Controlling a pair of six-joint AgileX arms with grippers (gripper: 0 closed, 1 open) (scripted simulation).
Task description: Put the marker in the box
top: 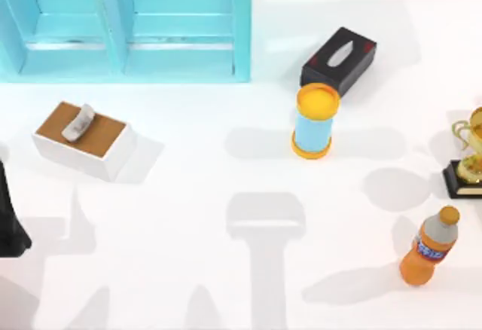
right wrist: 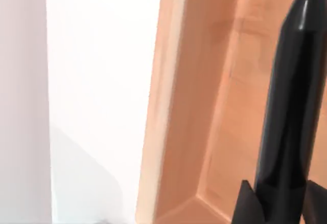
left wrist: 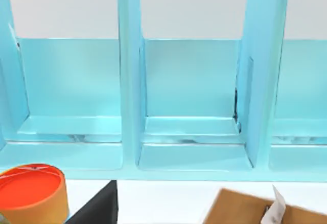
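My right hand [right wrist: 273, 203] grips the marker [right wrist: 288, 101] at its lower end, fingers closed on it, beside an orange-brown box. A blue rack fills the top view's upper left. On the bench [top: 226, 270] stand a white tissue box [top: 83, 140], black tissue box [top: 339, 59], yellow-capped canister [top: 314, 120], orange bottle [top: 429, 247] and trophy [top: 468, 157]. I cannot tell my left hand's state.

The blue rack fills the table's [top: 188, 194] top-left corner, compartments open.
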